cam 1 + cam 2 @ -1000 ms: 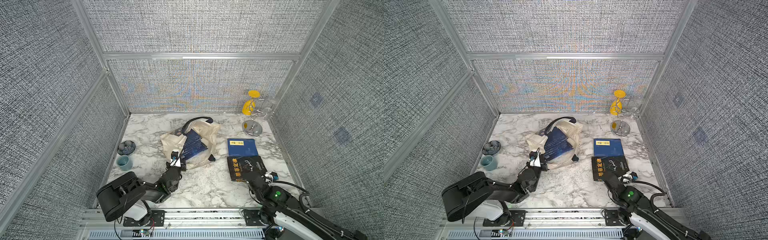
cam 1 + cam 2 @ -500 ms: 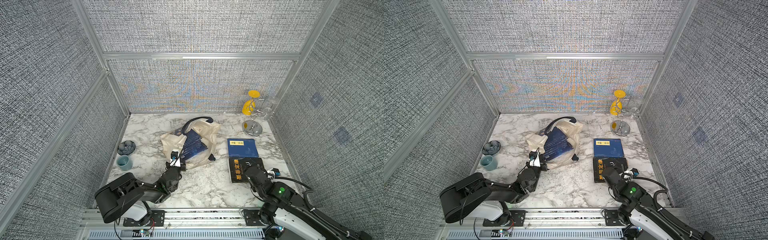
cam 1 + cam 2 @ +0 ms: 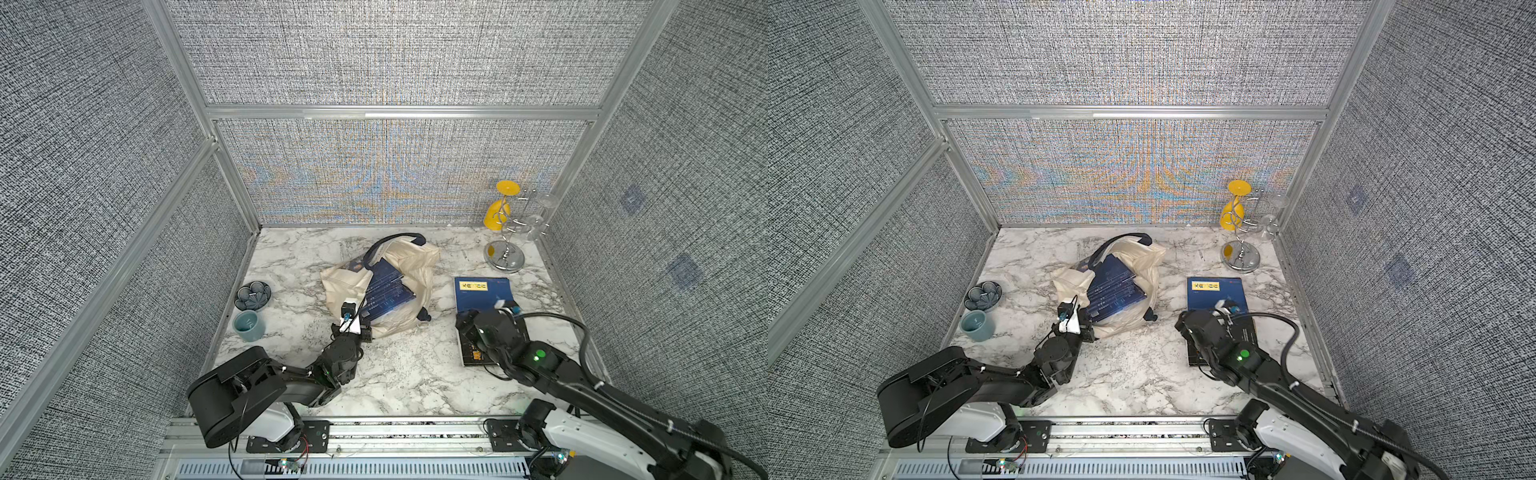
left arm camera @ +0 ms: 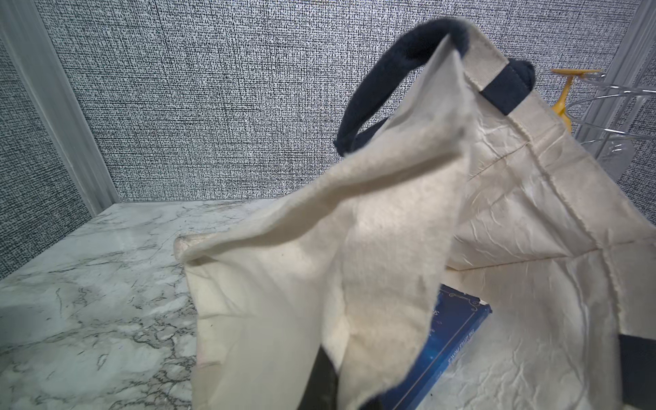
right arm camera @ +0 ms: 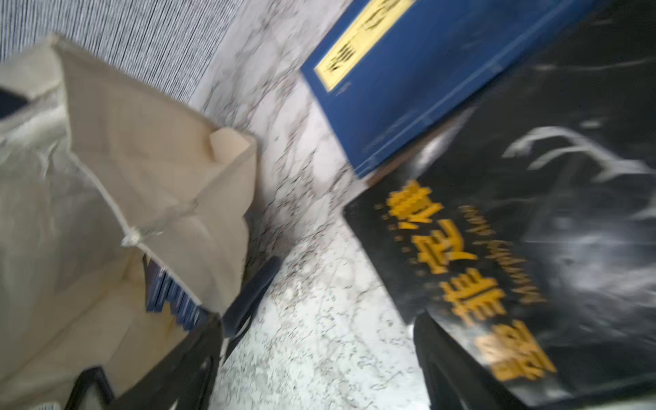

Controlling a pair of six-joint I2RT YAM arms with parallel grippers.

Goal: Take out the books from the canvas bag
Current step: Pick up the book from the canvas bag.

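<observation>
The cream canvas bag [image 3: 419, 270] [image 3: 1144, 270] lies open mid-table with dark blue books [image 3: 388, 289] [image 3: 1115, 291] stacked inside. My left gripper [image 3: 365, 331] [image 3: 1089, 332] is shut on the bag's near rim; the left wrist view shows cream fabric [image 4: 284, 266] pinched at a dark finger [image 4: 324, 376], with a blue book [image 4: 451, 351] beyond. To the right of the bag lie a blue book with a yellow label [image 3: 482, 293] [image 5: 426, 88] and a black book with yellow characters [image 3: 473, 357] [image 5: 532, 248]. My right gripper [image 3: 465, 324] [image 5: 319, 358] is open over bare marble between the bag and the black book.
A flower-shaped dish [image 3: 252, 295] and a teal cup [image 3: 249, 325] sit by the left wall. A wire glass rack with a yellow goblet [image 3: 505, 232] stands in the back right corner. Fabric walls close three sides.
My right gripper opened and let go of the black book, which now lies flat by the blue book. That arm shifted left toward the bag. My left gripper kept its hold.
</observation>
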